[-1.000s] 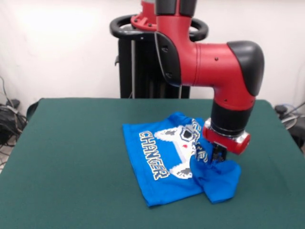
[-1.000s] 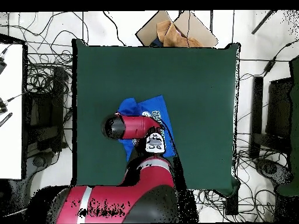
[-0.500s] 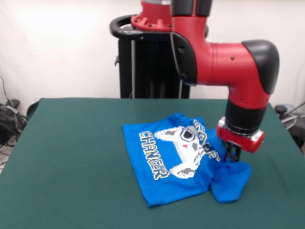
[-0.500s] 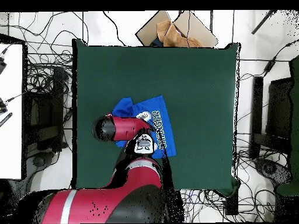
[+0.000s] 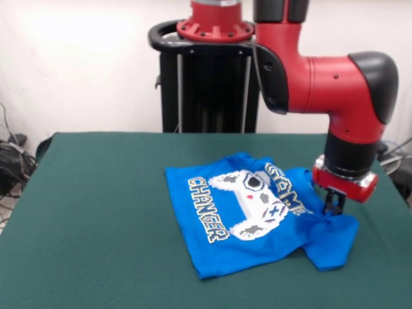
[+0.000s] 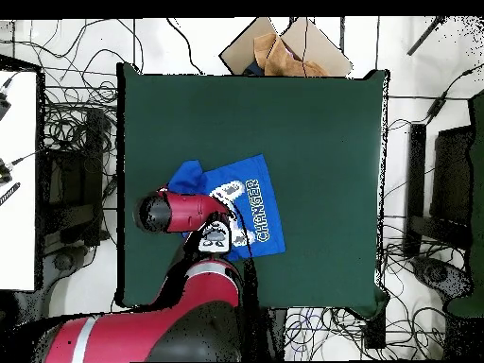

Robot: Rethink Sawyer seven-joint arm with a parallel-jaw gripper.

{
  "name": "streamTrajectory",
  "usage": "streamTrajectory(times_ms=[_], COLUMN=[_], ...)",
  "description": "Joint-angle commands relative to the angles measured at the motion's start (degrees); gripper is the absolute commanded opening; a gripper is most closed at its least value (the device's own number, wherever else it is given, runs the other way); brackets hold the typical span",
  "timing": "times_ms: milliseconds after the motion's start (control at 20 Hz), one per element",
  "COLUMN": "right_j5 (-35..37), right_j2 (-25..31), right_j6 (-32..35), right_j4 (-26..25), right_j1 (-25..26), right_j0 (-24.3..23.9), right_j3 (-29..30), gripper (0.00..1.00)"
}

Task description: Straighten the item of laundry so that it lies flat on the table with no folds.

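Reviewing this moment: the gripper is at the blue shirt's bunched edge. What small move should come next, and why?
Probably pull a little further sideways toward the right table edge: the gripper pinches the bright blue printed T-shirt, whose held end is bunched and folded, while the rest lies flat on the dark green felt table.

brown cardboard (image 6: 284, 49) beyond the table edge; tangled cables (image 6: 76, 123) on floor.
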Motion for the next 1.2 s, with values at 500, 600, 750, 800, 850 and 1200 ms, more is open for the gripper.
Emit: streamTrajectory(times_ms=[500,600,750,800,850,1200], right_j5=[-3.13,-2.54,-1.35,-1.14,-1.11,-0.46], right_j2=[6.3,5.53,4.86,4.75,4.83,3.36], right_j6=[12.42,13.29,13.96,14.2,14.3,14.52], right_j4=[8.08,9.2,10.82,11.47,12.12,16.17], right_j1=[8.09,7.96,7.44,7.39,7.38,8.13], right_j0=[3.91,4.99,6.25,6.66,6.9,9.76], right_j3=[0.55,0.45,0.27,0.09,-0.07,-1.78], gripper=[0.0,0.0,0.0,0.0,0.0,0.0])
